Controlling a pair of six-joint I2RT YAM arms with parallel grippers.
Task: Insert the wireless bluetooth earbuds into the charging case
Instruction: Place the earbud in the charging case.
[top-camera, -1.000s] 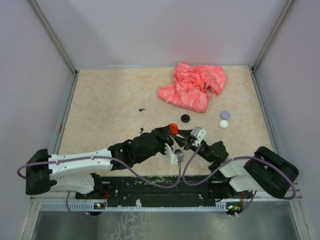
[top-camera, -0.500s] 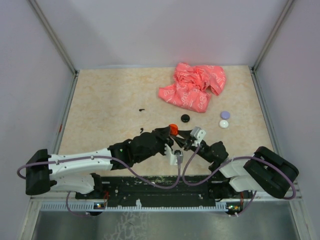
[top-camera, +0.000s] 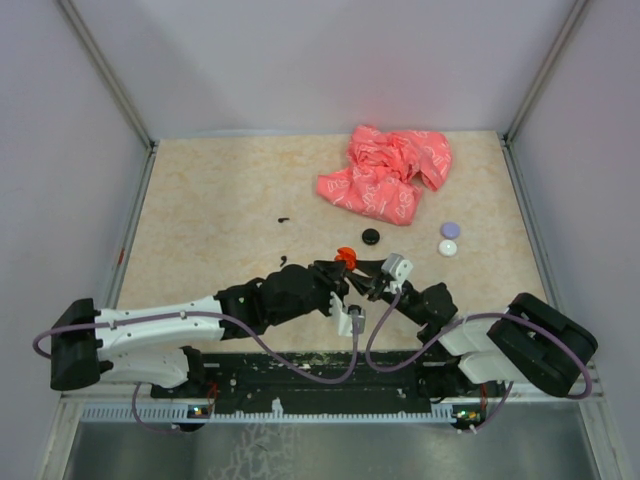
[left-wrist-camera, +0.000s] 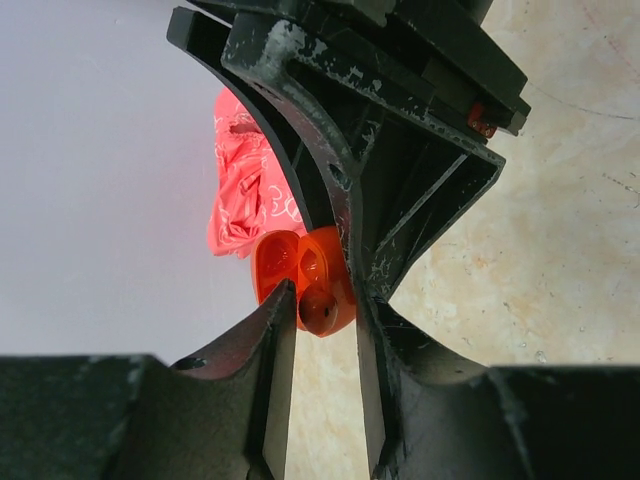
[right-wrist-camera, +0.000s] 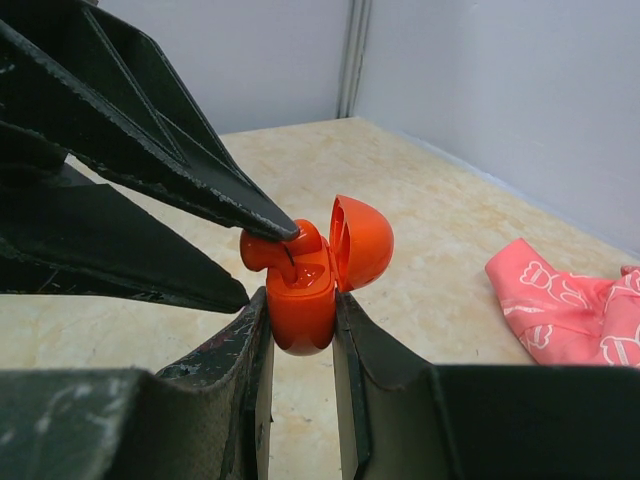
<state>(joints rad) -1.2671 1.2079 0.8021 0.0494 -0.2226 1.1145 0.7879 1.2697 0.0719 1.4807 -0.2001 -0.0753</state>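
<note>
Right fingers clamp glossy orange plastic charging case, lid open. Left fingers narrowly parted, one tip touching orange earbud at case mouth.

"What sort of place was shown?"

"A robotics lab was indicated, and more exactly a closed test cell."

"By what was that made plain?"

"The worktop, patterned like pale stone, was boxed in on three sides by plain pale panels, which were joined at metal corner posts. Two robot arms, the left arm and the right arm, were bolted side by side at its near edge."

"Was anything else counted?"

"Purple cables were looped around the arms, and a slotted rail was fitted along the front. A camera view was given from each wrist."
</note>
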